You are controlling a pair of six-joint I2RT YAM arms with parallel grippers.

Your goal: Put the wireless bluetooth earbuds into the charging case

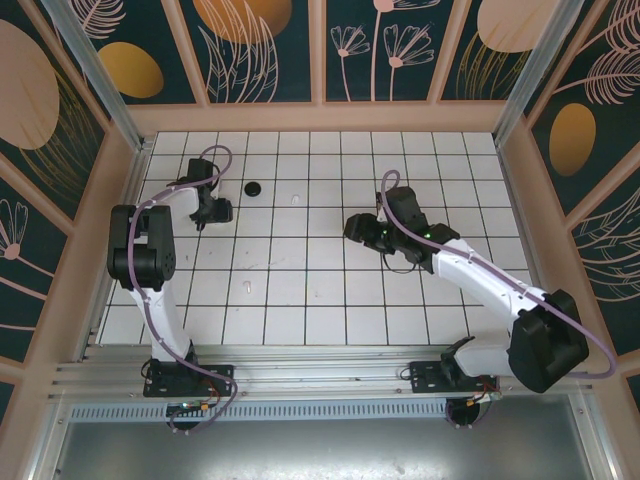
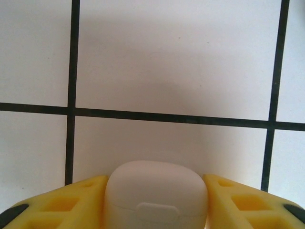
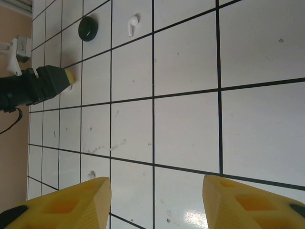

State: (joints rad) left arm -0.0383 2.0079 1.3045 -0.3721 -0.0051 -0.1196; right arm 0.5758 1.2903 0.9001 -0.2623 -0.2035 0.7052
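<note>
- Count: two arms (image 1: 150, 270), one white charging case (image 2: 155, 195), two white earbuds (image 1: 295, 198) and one round black puck (image 1: 253, 188).
- Nearest: both arm bases stand at the near edge of the white-tiled surface (image 1: 320, 300), the left one on the left.
- Right fingers (image 3: 71, 200): spread well apart above bare tiles at mid-surface, with nothing between them and nothing in their hold.
- Left fingers (image 2: 62, 205): down at the left side of the surface, closed in on the charging case, one yellow pad against each of its sides.
- Charging case: the only container. Its lid is down, so its contents cannot be told. It sits just left of the puck.
- Farther back: the puck lies flat on a tile. One earbud lies on the surface just to its right, apart from it, outside the case and clear of both sets of fingers.
</note>
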